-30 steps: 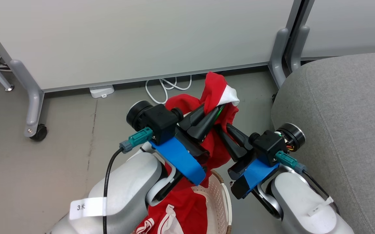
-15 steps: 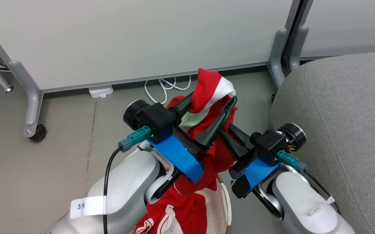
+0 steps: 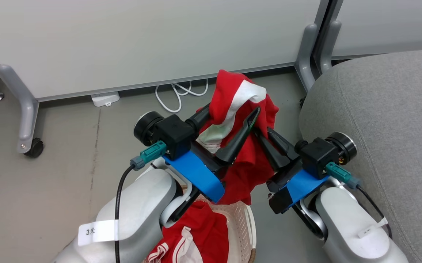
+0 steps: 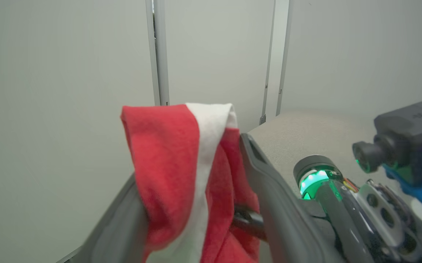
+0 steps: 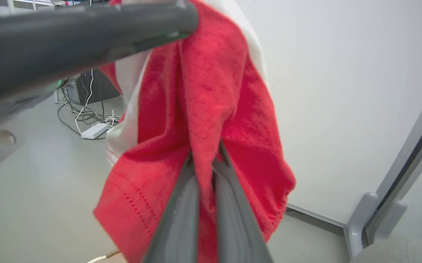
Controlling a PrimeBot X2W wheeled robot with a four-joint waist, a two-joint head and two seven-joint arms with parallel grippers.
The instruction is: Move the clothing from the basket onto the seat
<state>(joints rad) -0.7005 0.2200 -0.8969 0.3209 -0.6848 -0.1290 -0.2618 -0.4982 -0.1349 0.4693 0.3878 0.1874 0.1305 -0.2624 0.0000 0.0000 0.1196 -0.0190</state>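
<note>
The soft red-and-white garment (image 3: 245, 171), clenched by the right gripper (image 5: 205, 157) and draped over the spread left gripper (image 3: 232, 111) above the cream perforated basket (image 3: 245, 223), has the grey upholstered seat (image 3: 379, 109) to its right.

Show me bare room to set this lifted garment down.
The seat is bare on top, beside the partition leg. Floor left of the left claw is bare. Crowded: the basket, holding more clothing, and around the right claw gripping the garment.
</note>
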